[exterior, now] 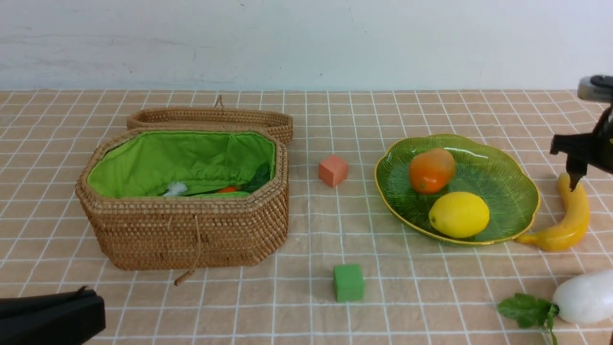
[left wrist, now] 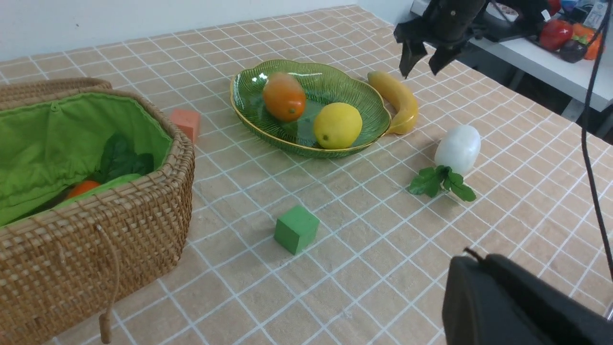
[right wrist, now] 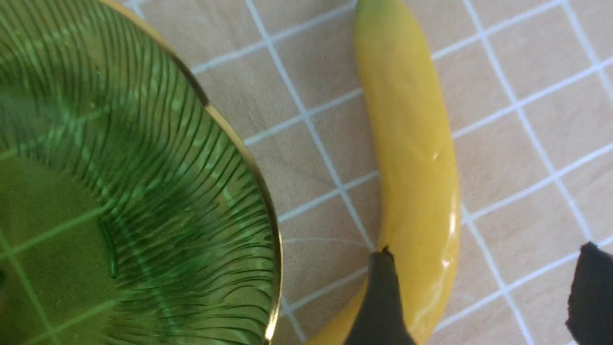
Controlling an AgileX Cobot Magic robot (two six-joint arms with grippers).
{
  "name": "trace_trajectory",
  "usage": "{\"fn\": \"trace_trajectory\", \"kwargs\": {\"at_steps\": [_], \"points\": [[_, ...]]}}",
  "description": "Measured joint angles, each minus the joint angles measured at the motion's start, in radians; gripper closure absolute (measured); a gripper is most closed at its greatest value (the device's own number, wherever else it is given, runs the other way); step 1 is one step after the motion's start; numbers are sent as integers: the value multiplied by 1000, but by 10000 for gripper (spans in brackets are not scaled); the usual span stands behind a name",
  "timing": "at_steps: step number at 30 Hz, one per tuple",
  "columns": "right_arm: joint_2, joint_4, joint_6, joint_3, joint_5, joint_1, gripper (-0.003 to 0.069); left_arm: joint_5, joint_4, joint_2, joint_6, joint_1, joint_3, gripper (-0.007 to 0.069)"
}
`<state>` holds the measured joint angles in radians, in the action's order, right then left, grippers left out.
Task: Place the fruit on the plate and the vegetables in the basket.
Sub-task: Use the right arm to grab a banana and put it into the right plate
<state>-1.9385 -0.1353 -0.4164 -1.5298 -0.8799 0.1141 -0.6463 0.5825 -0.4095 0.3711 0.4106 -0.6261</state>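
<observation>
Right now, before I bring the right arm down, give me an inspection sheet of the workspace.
Surface: checked tan cloth, flat.
Job's things: mango and lemon on plate; banana on cloth beside plate; radish on cloth, near right; basket open, carrot and leaves inside, rest hidden.
Clutter: salmon cube, green cube, on cloth.
Grippers: right tool open, above banana, not gripping; left tool shut, parked near left.
Cables: black cable hanging at right.
Surroundings: white wall; side shelf with spare toy produce.
</observation>
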Motion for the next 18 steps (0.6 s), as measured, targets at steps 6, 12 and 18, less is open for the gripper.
{"fn": "trace_trajectory", "kwargs": {"at_steps": [6, 12, 18], "points": [[-103, 72, 23, 0, 52, 52, 146, 2, 3, 0, 0, 0, 0, 634], [-162, 82, 60, 0, 66, 55, 157, 2, 8, 0, 0, 0, 0, 634], [-167, 95, 124, -2, 82, 55, 309, 2, 8, 0, 0, 0, 0, 634]]}}
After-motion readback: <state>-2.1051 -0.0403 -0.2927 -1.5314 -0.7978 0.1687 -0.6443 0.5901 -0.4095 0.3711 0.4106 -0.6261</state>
